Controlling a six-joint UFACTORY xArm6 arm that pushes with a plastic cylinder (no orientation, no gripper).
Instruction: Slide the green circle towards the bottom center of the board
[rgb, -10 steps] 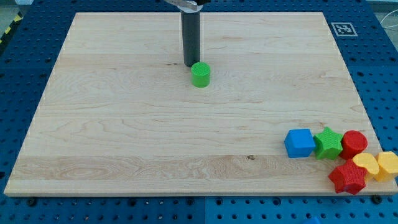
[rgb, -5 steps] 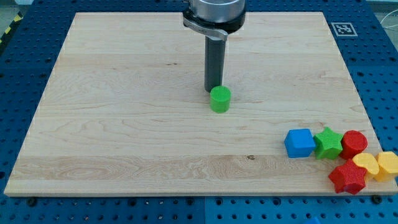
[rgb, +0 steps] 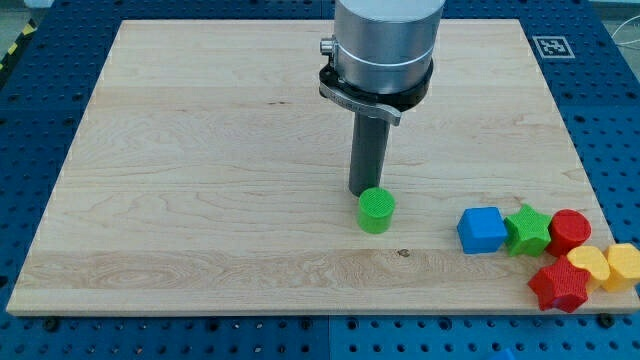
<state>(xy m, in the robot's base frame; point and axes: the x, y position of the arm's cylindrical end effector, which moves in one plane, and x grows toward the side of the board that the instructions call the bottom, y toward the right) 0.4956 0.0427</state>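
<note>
The green circle (rgb: 376, 211) is a small green cylinder on the wooden board (rgb: 200, 200), a little right of the middle and in the lower half. My tip (rgb: 364, 192) stands just above and slightly left of it in the view, touching or almost touching its upper edge. The dark rod rises from there to the grey arm body at the view's top.
A cluster of blocks sits at the board's bottom right: a blue cube (rgb: 482, 229), a green star (rgb: 528, 230), a red block (rgb: 569, 230), a red star (rgb: 558, 286), and two yellow blocks (rgb: 589, 265) (rgb: 624, 266). A marker tag (rgb: 550, 46) is at the top right corner.
The rod and the green circle have moved together toward the view's bottom and right, from the upper middle of the board to its lower half.
</note>
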